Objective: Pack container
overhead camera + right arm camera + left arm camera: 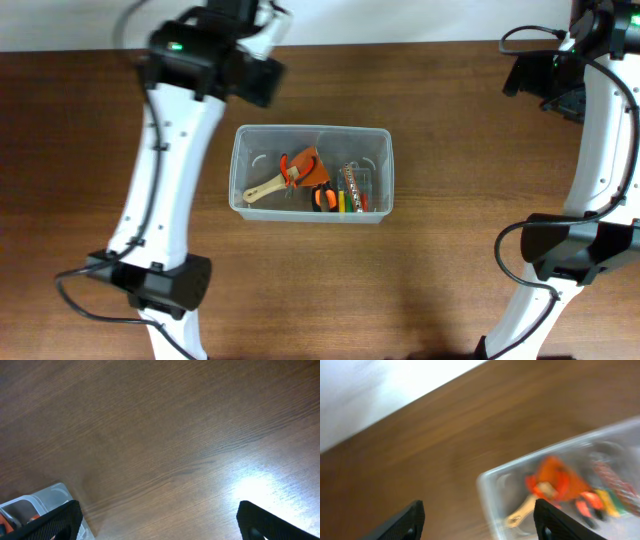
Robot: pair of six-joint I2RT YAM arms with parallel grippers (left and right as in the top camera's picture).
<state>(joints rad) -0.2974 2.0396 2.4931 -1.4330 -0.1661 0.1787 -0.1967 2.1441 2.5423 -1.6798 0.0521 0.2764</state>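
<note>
The container (262,140) sits on the table (450,250) at the middle of the overhead frame, open side up, its long axis running left to right across the picture and its short sides facing the frame's left and right edges. Inside lie a wooden-handled item (262,188) toward the left, orange pieces (303,165) in the middle and a small clear case (357,185) with coloured bits toward the right.

In the left wrist view, which is blurred, the left tool (477,522) is released: its fingers (405,520) stand wide apart along the bottom edge with nothing between them, and a corner of the container (492,485) shows at lower right.

The right tool (160,525) is also spread wide and empty above bare table, with the container (50,492) only just showing at the lower left
</note>
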